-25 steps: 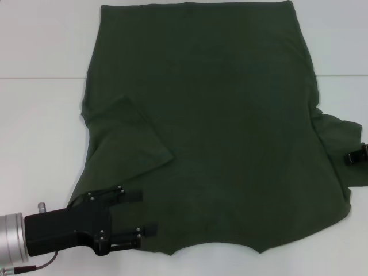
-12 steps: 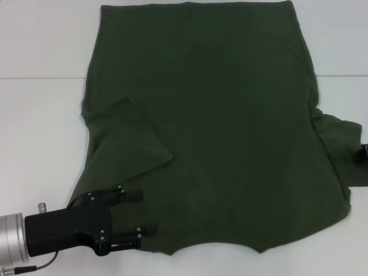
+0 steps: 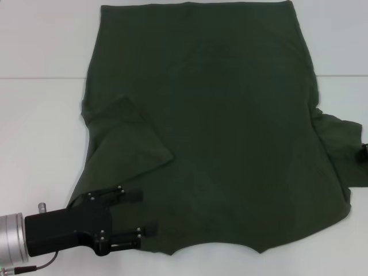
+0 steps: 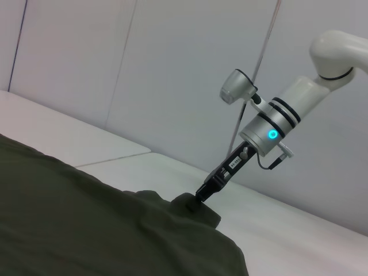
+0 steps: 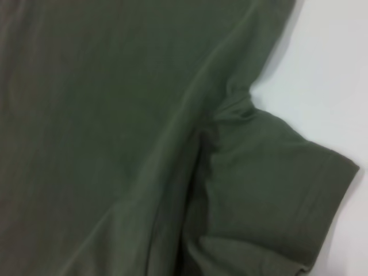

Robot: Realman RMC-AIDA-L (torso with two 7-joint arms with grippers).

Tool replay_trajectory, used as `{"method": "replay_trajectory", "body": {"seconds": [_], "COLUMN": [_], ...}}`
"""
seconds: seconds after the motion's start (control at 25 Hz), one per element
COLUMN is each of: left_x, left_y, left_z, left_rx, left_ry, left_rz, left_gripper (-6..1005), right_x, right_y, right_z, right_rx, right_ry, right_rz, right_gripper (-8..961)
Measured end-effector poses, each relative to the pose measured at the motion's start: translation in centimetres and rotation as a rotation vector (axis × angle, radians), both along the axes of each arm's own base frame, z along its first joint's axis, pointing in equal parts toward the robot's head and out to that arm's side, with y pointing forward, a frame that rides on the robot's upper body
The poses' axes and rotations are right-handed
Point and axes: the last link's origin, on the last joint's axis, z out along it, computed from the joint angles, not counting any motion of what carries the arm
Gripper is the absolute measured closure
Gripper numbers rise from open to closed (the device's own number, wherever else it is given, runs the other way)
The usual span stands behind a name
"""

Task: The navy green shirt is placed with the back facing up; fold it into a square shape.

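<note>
My left gripper (image 3: 141, 213), its fingers spread, hovered over the dark olive-green cotton shirt's (image 3: 230, 132) near shoulder; my right gripper (image 4: 206, 192) touched the opposite sleeve, its opening unclear.

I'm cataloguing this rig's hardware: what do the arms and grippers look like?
The left gripper is matte black, boxy, with small screws, on a silver cylindrical wrist with a thin cable. The right gripper is black and slim, on a white arm with black rings, a glowing cyan ring light and a grey camera.

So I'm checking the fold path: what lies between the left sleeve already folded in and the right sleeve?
Only the shirt's own plain back, flat between the folded left sleeve and the right sleeve; nothing rests on it. The head view shows this.
</note>
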Motion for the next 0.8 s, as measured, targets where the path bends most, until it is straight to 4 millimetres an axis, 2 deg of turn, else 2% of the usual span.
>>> {"method": "replay_trajectory", "body": {"seconds": [0.24, 0.48, 0.68, 0.8], "left_x": [0.0, 0.0, 0.0, 0.1], "left_y": [0.0, 0.0, 0.0, 0.1], "left_z": [0.0, 0.1, 0.2, 0.2], "left_rx": [0.000, -0.004, -0.015, -0.016], "left_ry": [0.000, -0.002, 0.002, 0.003], "left_rz": [0.000, 0.001, 0.003, 0.001], "left_gripper": [175, 176, 176, 176], "right_x": [0.8, 1.4, 0.8, -0.1], "right_y": [-0.1, 0.0, 0.3, 0.8], "right_z": [1.5, 4.3, 6.5, 6.9], "right_rx": [0.065, 0.164, 0.220, 0.222], "right_ry": [0.028, 0.056, 0.058, 0.050], "right_rz": [-0.036, -0.054, -0.035, -0.009], "right_gripper": [938, 937, 937, 937]}}
